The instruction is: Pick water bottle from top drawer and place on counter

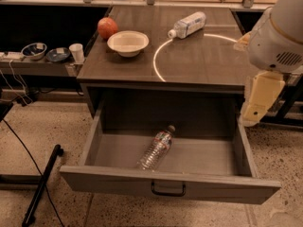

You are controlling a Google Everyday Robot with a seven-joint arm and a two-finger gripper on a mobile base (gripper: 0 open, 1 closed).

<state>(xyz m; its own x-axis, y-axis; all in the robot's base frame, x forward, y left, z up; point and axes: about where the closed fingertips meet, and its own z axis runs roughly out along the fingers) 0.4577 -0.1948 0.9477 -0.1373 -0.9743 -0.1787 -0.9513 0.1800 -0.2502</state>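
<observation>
The water bottle (155, 149) is clear and ribbed with a dark cap. It lies on its side in the middle of the open top drawer (170, 183), cap pointing to the back right. The drawer is pulled far out, its dark bar handle (168, 189) at the front. Above it is the counter (199, 60), dark wood with a white circle outline. My gripper (258, 100) hangs at the right, beside the counter's right front corner and above the drawer's right side wall. It is apart from the bottle and holds nothing that I can see.
On the counter are a white-capped, white-labelled bottle (188, 24) lying down, a cream bowl (128, 42) and a red-orange fruit (108, 28). A low shelf at the left holds bowls and a white cup (75, 52). A dark pole (42, 186) lies on the floor at the left.
</observation>
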